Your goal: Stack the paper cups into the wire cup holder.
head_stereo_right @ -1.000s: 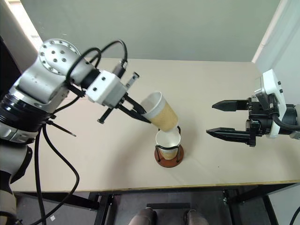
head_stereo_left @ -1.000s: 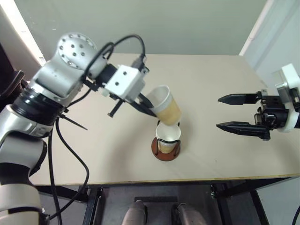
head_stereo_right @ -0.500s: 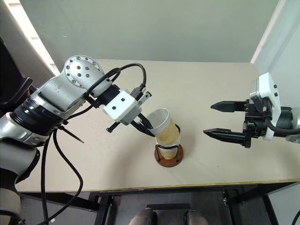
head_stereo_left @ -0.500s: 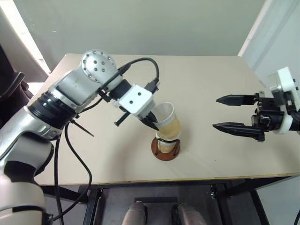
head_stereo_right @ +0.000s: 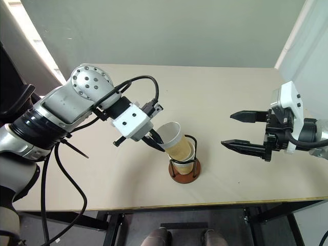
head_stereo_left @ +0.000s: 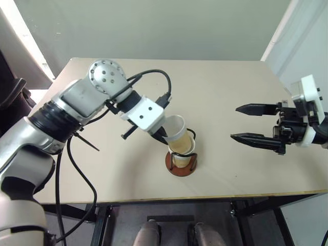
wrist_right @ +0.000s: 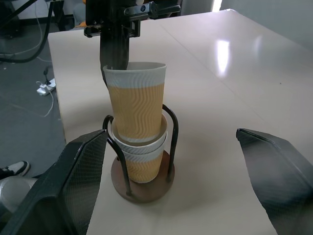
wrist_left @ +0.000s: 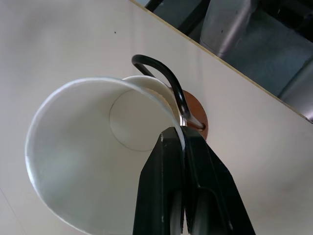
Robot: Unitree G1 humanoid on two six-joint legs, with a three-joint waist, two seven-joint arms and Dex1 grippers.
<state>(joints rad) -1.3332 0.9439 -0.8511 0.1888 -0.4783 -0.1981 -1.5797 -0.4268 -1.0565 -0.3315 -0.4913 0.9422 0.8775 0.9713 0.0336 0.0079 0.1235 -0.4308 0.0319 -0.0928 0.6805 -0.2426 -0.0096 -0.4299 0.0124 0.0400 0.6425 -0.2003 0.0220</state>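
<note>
The wire cup holder (wrist_right: pixel 142 190), a reddish-brown disc with black wire loops (wrist_left: pixel 161 73), stands near the table's front edge. One paper cup (wrist_right: pixel 141 161) sits inside it. A second paper cup (head_stereo_left: pixel 175 134) is partly nested in the first and leans slightly. My left gripper (head_stereo_left: pixel 163 137) is shut on the rim of this upper cup, one finger inside and one outside (wrist_left: pixel 182 147). The right gripper (head_stereo_left: pixel 236 123) hovers open to the right of the holder, level and pointing at it, with nothing between its fingers (wrist_right: pixel 73 181).
The beige table (head_stereo_left: pixel 230 82) carries only the holder and cups. Its front edge (head_stereo_left: pixel 205 197) runs just below the holder. A black cable (head_stereo_left: pixel 77 169) hangs from my left arm over the table's left front.
My left gripper brought the tilted cup down and turned it more upright, so its bottom now sits inside the cup in the holder. The right gripper stayed where it was.
</note>
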